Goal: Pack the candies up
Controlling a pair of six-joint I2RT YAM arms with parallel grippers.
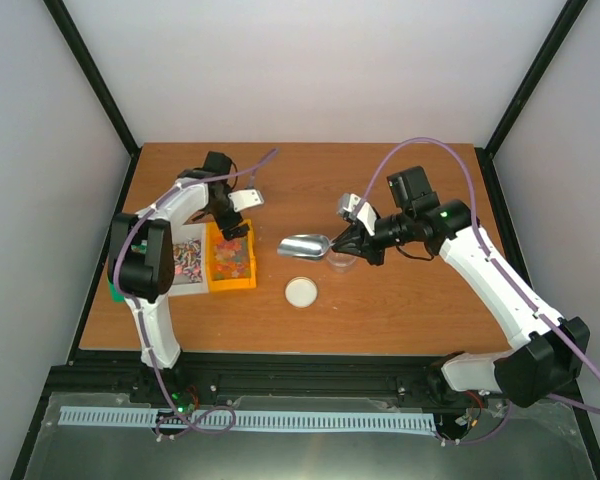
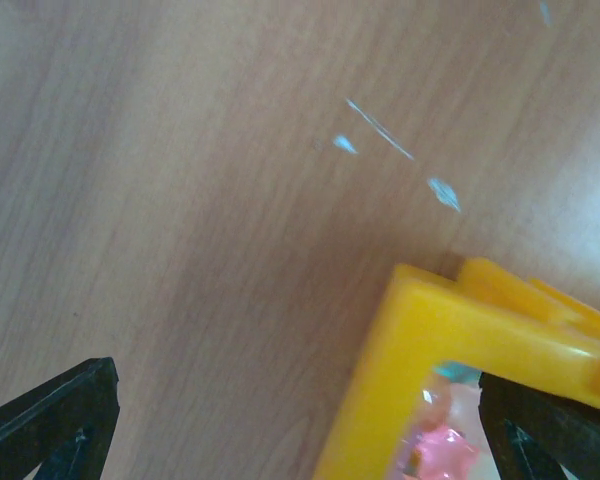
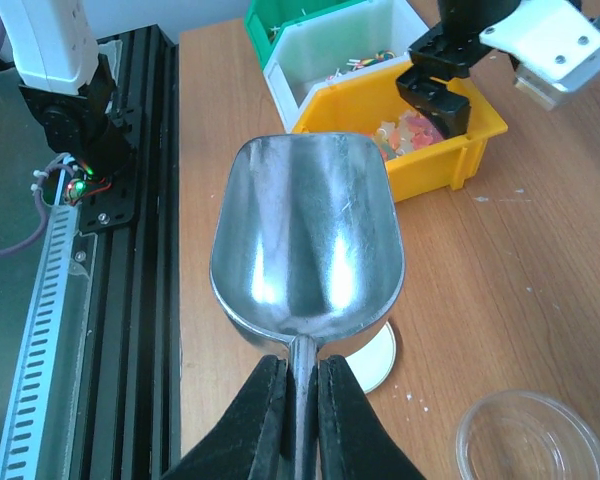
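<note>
— Overall layout?
— Wooden surface [image 1: 400,320] seen from above, with two white arms reaching in from the near edge. At the left, three containers side by side: green bin [image 3: 265,28], white bin [image 3: 285,85], yellow bin [image 3: 450,160].

— Location of the candies?
— In the bins. Tiny orange, yellow and pink candies [image 3: 405,135] heaped in the yellow bin. More in mixed colours scattered across the floor of the white bin next to it.

— State of the left claw?
— Left claw [image 1: 232,228] spread wide at the far end of the yellow bin, gripping nothing. One black finger [image 2: 550,425] over the bin's inside corner, the other [image 2: 50,420] out over bare wood.

— And the right?
— Right claw [image 3: 295,420] pressed together, pinching the thin handle of a silver scoop [image 3: 305,240]. Shiny bowl facing up, its mouth pointed toward the yellow bin but apart from it.

— Anything else close by?
— Round white lid [image 1: 301,292] lying flat on the surface, partly hidden by the scoop in the right wrist view. Clear round cup [image 3: 530,440] beside the right claw.
</note>
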